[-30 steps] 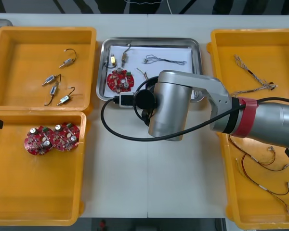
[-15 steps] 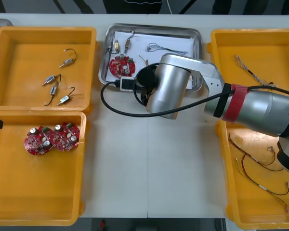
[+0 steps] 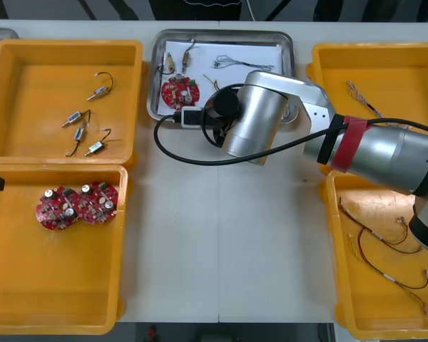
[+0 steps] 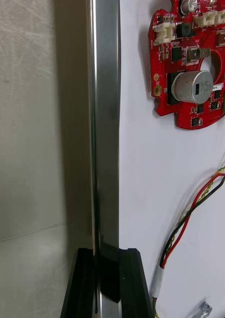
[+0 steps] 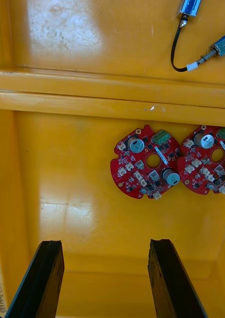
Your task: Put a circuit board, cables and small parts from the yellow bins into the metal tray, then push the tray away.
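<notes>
Gripping the metal tray at its near rim to push.
Right gripper pinches the rim so the tray goes with it; circuit board, cables and small metal parts lie inside; left gripper hangs wide open over the near left yellow bin.

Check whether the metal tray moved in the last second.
Yes. The metal tray slid away, its far rim now past the far-left yellow bin; right gripper clamps its near rim.
</notes>
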`<state>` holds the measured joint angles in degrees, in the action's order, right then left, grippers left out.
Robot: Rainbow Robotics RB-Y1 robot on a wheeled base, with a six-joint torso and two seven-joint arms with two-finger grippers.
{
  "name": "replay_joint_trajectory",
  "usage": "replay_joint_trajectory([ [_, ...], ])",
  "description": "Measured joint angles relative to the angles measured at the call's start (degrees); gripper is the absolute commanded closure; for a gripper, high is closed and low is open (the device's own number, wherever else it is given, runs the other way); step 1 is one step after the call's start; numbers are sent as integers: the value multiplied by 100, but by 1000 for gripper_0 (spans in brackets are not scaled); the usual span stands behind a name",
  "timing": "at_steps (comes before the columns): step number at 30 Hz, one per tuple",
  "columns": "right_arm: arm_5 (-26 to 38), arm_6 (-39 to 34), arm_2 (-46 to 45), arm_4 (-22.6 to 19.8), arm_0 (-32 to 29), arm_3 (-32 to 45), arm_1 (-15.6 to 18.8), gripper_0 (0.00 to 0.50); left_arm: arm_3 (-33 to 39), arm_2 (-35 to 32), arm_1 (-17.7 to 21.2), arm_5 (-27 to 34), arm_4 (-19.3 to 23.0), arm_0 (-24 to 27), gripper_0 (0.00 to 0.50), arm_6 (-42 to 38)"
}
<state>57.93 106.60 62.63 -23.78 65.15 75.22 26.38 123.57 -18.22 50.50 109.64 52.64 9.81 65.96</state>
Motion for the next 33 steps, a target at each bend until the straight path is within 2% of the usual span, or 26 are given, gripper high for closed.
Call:
replay_joint_trajectory([
  [1, -28, 0, 0, 0, 6, -22, 0, 360, 0, 0, 0, 0, 0, 0, 0, 0],
  [3, -39, 5, 0, -4, 16, -41, 0, 70, 0, 0, 0, 0, 0, 0, 0, 0],
  [4, -40, 7, 0, -8, 17, -43, -1, 7, 0, 0, 0, 0, 0, 0, 0, 0],
  [10, -40, 80, 0, -78, 33, -51, -1, 0, 0, 0, 0, 0, 0, 0, 0, 0],
  [16, 69, 80, -92, -509, 46, 55, 10, 0, 0, 0, 0, 0, 0, 0, 0, 1],
  [22, 781, 80, -423, -608, -42, 744, 65, 0, 1, 0, 0, 0, 0, 0, 0, 1],
  [33, 2492, 80, -1610, -597, -990, 2508, 74, 0, 3, 0, 0, 0, 0, 0, 0, 1],
])
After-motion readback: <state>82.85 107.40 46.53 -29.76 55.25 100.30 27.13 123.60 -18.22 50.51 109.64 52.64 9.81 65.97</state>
